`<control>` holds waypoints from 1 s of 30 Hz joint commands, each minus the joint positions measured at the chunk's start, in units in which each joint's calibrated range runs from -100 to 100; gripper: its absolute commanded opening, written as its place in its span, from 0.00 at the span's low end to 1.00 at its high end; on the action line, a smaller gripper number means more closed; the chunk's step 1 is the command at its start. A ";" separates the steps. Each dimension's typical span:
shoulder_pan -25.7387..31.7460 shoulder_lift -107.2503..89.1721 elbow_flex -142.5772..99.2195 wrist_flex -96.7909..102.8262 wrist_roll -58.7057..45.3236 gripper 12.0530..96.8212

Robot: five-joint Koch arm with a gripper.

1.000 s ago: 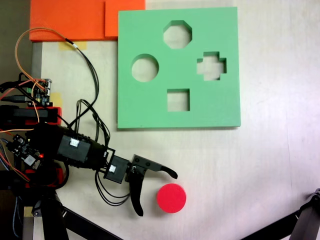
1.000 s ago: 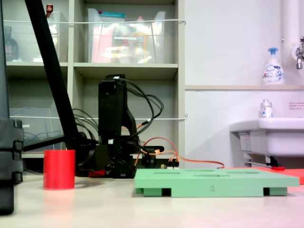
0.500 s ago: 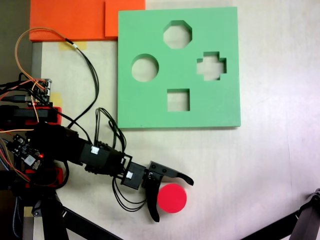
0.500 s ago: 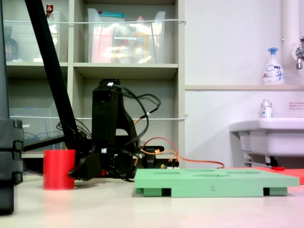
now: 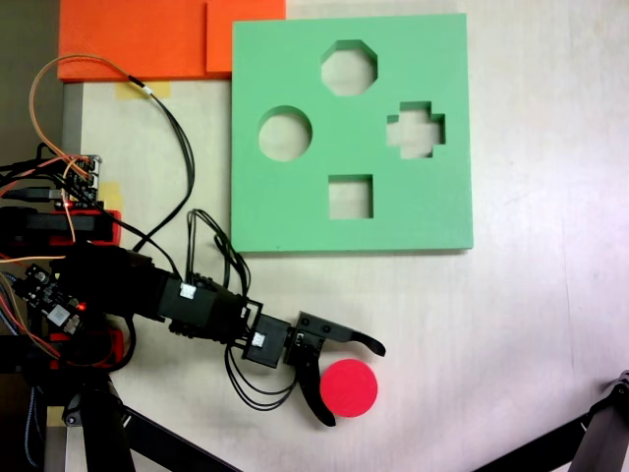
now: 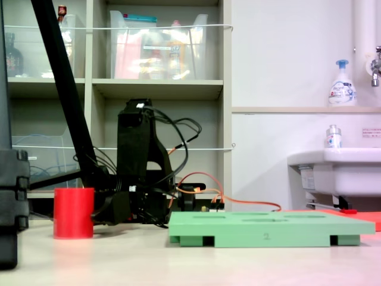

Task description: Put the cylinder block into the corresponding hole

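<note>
In the top-down fixed view the gripper lies low over the table with its jaws spread apart around the cylinder block, one finger curving past the block's 12 o'clock edge and the other ending at its 8 o'clock edge; whether either touches it cannot be told. The block stands upright on the bare table, well apart from the green foam board, at about 6 o'clock from it. The corresponding hole sits toward the board's 9 o'clock side. In the side fixed view the cylinder block stands left of the green foam board.
</note>
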 commanded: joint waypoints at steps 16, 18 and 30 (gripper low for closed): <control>0.63 -2.07 -1.56 4.87 -0.49 0.42; 0.63 -2.91 -1.66 4.68 -0.59 0.38; 1.76 -18.97 -2.16 0.06 -0.73 0.27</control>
